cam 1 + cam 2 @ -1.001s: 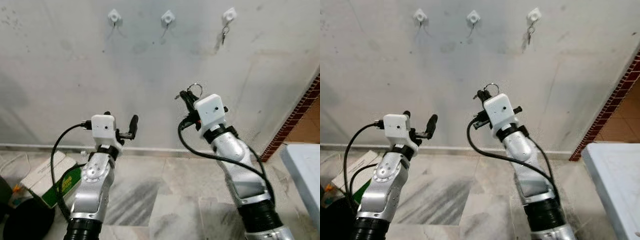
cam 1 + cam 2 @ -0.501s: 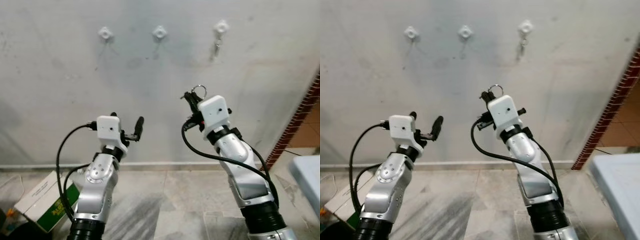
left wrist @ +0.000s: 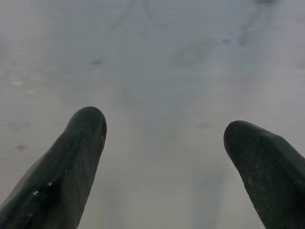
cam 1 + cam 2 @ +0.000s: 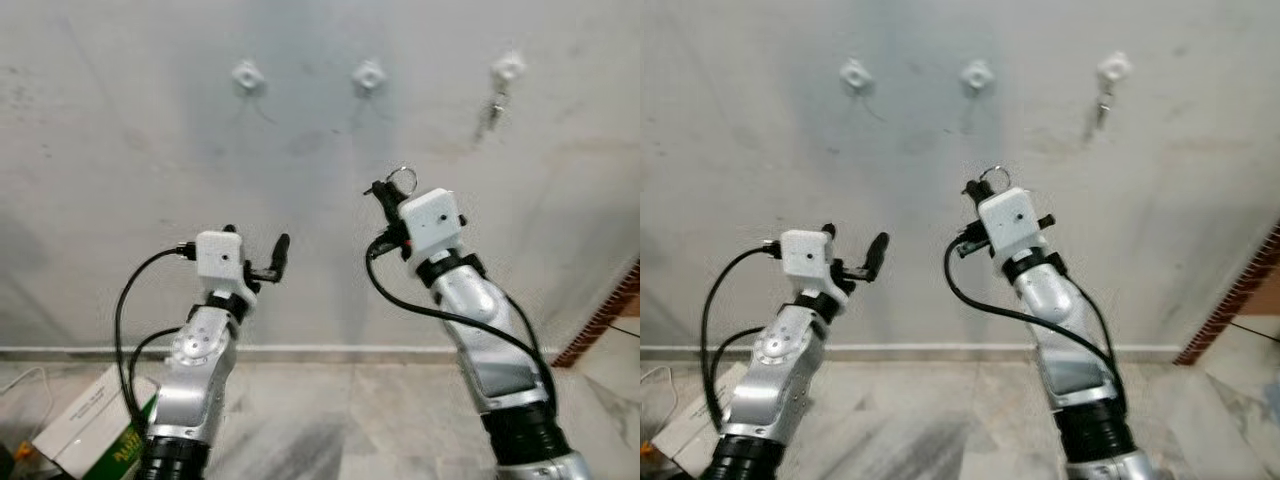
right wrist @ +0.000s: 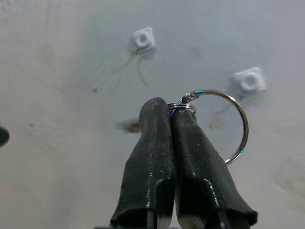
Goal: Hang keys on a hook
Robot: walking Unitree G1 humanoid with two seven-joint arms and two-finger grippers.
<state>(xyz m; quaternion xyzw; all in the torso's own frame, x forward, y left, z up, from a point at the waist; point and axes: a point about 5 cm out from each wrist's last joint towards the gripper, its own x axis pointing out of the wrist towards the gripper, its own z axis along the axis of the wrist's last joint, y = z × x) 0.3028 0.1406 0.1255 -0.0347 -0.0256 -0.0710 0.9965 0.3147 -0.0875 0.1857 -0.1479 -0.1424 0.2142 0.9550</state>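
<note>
Three white hooks sit in a row high on the grey wall: left hook (image 4: 245, 75), middle hook (image 4: 368, 75) and right hook (image 4: 508, 67). My right gripper (image 4: 386, 192) is raised below and slightly right of the middle hook, shut on a silver key ring (image 4: 401, 180). In the right wrist view the ring (image 5: 238, 125) sticks out beside the closed fingers (image 5: 157, 143), with two hooks (image 5: 143, 39) (image 5: 250, 80) on the wall beyond. My left gripper (image 4: 257, 240) is raised lower down on the left, open and holding nothing, facing bare wall (image 3: 164, 71).
Another set of keys (image 4: 489, 110) hangs from the right hook. A green and white box (image 4: 90, 425) lies on the marble floor at lower left. A red brick edge (image 4: 600, 320) borders the wall at right. A pale skirting (image 4: 330, 352) runs along the wall's foot.
The whole view has swung left and up, so the hooks sit further right in the picture. The right gripper with the ring now stands nearer under the middle hook. Both grips are unchanged.
</note>
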